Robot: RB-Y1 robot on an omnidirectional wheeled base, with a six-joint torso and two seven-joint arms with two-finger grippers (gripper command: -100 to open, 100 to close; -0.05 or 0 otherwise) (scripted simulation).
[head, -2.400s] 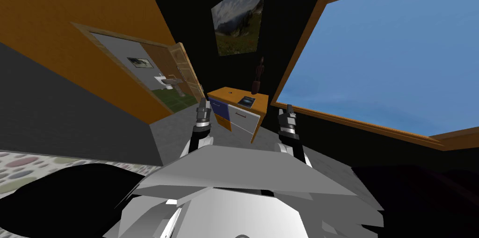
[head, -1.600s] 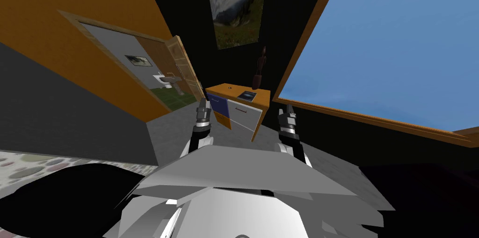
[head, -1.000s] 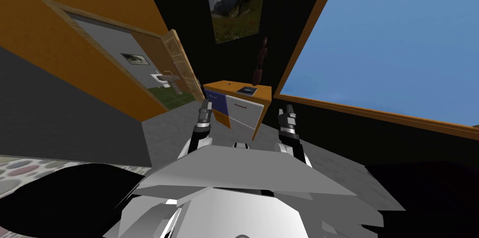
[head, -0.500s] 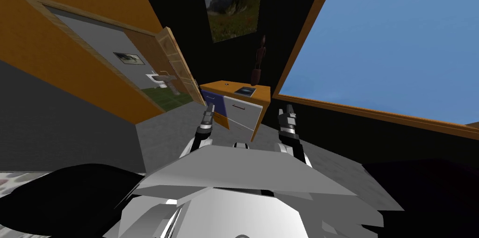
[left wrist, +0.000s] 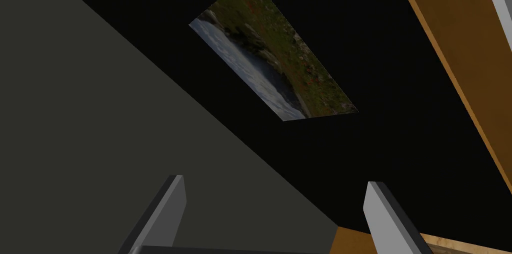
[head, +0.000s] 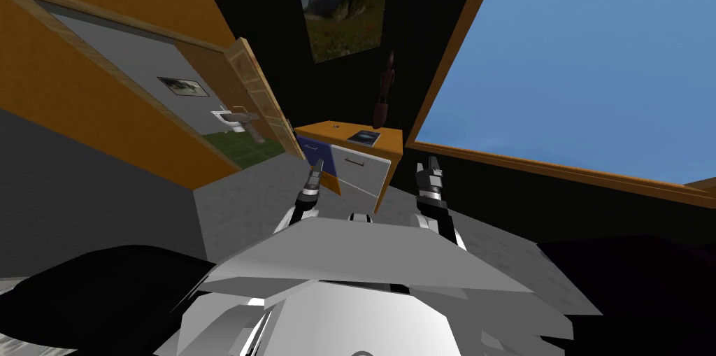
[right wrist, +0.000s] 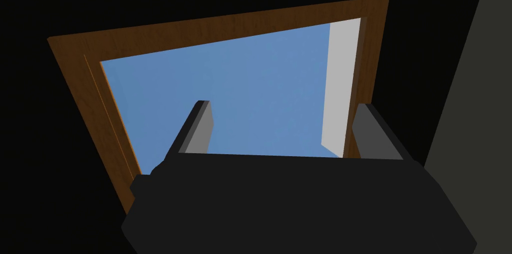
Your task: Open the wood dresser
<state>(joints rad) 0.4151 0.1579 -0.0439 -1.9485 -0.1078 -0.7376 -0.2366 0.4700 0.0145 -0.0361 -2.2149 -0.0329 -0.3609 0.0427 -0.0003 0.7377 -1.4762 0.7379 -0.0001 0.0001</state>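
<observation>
The approach is judged to be the step in hand: the dresser (head: 347, 163) stands ahead, apart from both grippers, its drawers looking shut. The base is best brought closer and squared to the front, so that the thin handle (head: 355, 161) of the white drawer (head: 360, 175) can be met straight on. The left gripper (head: 316, 168) is raised toward it and the right gripper (head: 427, 163) is held up, the 2 fingers of each apart. A dark figurine (head: 381, 96) and a small picture (head: 364, 138) are carried on the orange top. The dresser is set on a grey floor (head: 238, 198), below a painting (head: 342, 9), between an open door (head: 255, 93) and a large window (head: 594, 58).
</observation>
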